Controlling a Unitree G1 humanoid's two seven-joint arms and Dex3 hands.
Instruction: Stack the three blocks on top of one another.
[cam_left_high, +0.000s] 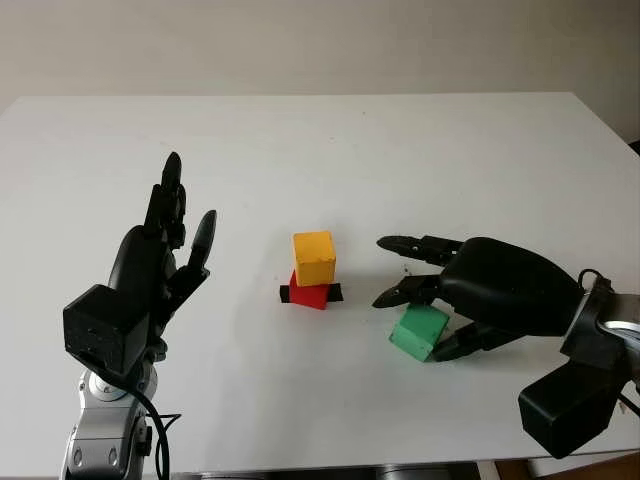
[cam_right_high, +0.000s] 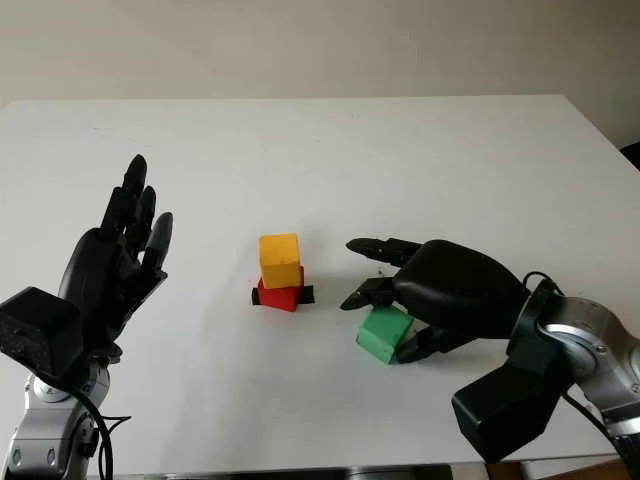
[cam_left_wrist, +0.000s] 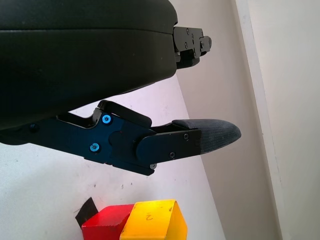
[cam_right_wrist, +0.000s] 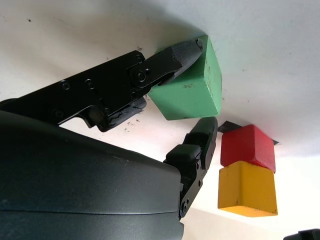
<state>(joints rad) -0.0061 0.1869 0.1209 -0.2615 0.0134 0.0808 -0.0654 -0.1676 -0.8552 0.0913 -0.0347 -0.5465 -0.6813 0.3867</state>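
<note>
A yellow block (cam_left_high: 314, 258) sits on a red block (cam_left_high: 308, 293) at the middle of the white table (cam_left_high: 400, 150). To their right a green block (cam_left_high: 418, 331) is tipped at an angle, on the table. My right hand (cam_left_high: 412, 305) is mostly open around it: the thumb is at one face and a finger (cam_right_wrist: 202, 137) is near the opposite side. The right wrist view has the green block (cam_right_wrist: 190, 95) close beside the red (cam_right_wrist: 248, 146) and yellow (cam_right_wrist: 247, 188) pair. My left hand (cam_left_high: 180, 235) is open, raised upright left of the stack.
A strip of black tape (cam_left_high: 335, 292) lies under the red block. The table's front edge runs just past both forearms. A pale wall stands behind the far edge.
</note>
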